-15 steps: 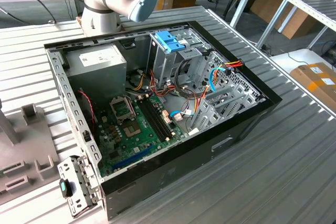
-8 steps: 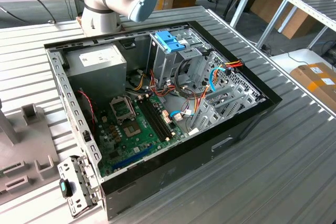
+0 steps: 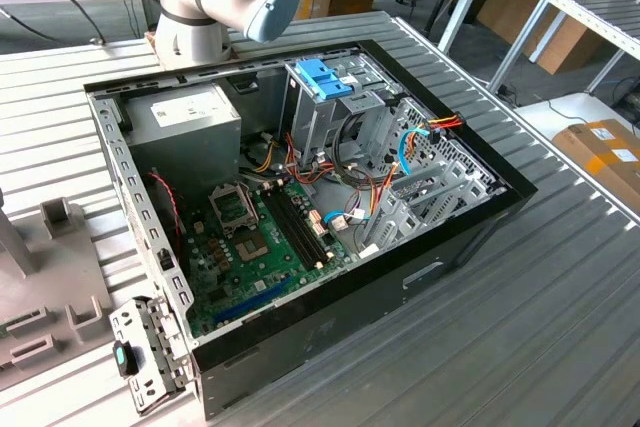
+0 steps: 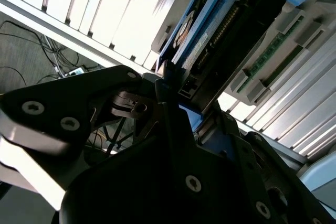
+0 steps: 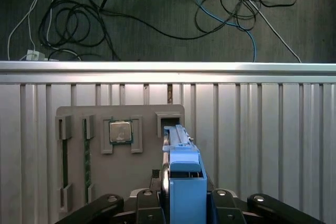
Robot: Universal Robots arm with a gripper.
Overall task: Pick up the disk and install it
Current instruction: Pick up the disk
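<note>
Memory sticks [image 5: 64, 166] sit leftmost on the grey fixture [image 5: 79, 113] in the first wrist view, then a processor [image 5: 120, 131] in its square nest, then the disk [image 5: 184, 182] — each part has its own pocket, evidently so it keeps a fixed pose for pickup. The disk stands on edge with its far end in a narrow slot and its blue bracket toward the camera, which leaves both flat sides free to grip. The gripper [image 5: 186, 200] straddles it; its fingers [image 5: 149, 199] lie against the two sides with no gap showing, so I judge them clamped on the disk. In the second wrist view the disk [image 4: 191, 45] rises edge-on from between the dark fingers. In the exterior view the fixture [image 3: 60, 297] lies at the exterior view's left and the open case [image 3: 400, 277] in the middle. Inside the case is the cage [image 3: 322, 117] under its blue latch [image 3: 322, 77] — likely where the disk belongs.
</note>
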